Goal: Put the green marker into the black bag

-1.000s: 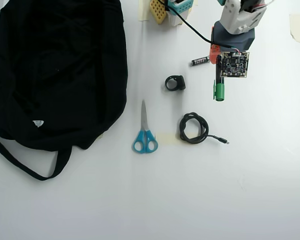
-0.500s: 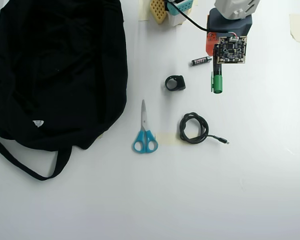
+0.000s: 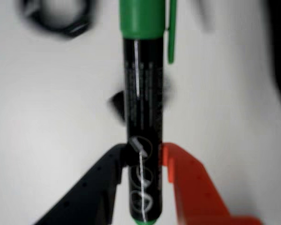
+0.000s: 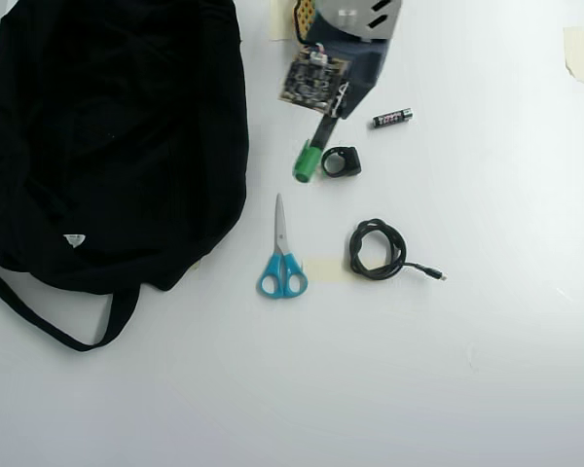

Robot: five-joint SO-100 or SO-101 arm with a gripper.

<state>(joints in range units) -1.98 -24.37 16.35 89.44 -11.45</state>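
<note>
No legible text — only blurred white print on the green marker (image 3: 142, 108) barrel.

The end effector (image 3: 143, 176) has one black finger and one orange.

The counter (image 4: 487, 370) was plain white and smooth, and the light on it was bright and even. Small bits of pale tape (image 4: 575, 51) were stuck on it. No walls, floor or windows showed.
</note>
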